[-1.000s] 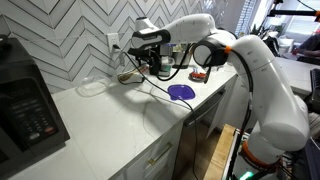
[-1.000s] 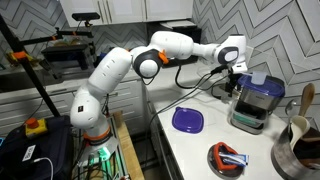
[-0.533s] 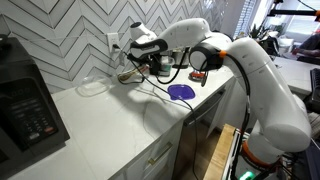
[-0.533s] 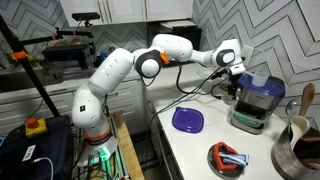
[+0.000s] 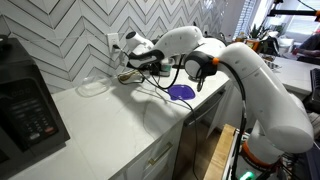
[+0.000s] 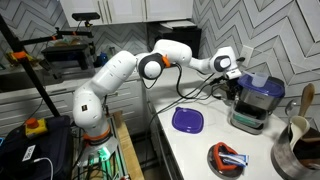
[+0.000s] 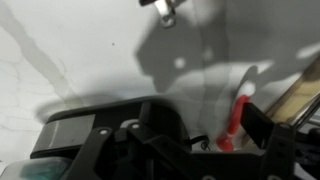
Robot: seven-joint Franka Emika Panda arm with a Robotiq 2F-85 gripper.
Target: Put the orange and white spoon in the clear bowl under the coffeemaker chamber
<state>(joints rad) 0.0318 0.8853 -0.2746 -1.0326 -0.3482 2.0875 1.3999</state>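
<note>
My gripper point(image 5: 138, 62) is close to the tiled wall, beside the grey coffee machine with a purple lid. In the wrist view the orange and white spoon point(image 7: 237, 115) stands just inside one dark finger, with bare white on its other side. The gripper point(image 7: 195, 128) is open and holds nothing. A clear bowl point(image 5: 92, 87) sits on the white counter, away from the gripper along the wall. I cannot tell whether a bowl stands under the coffee machine's chamber.
A purple plate point(image 5: 181, 92) point(image 6: 187, 120) lies near the counter's front edge. A big black keypad appliance point(image 5: 25, 100) stands at one end. A red object point(image 6: 228, 158) and a utensil pot point(image 6: 300, 140) stand on the counter. A tan wooden piece point(image 7: 300, 90) is beside the spoon.
The gripper has moved toward the wall and a little lower, closing in on the coffee machine. Nothing else has moved.
</note>
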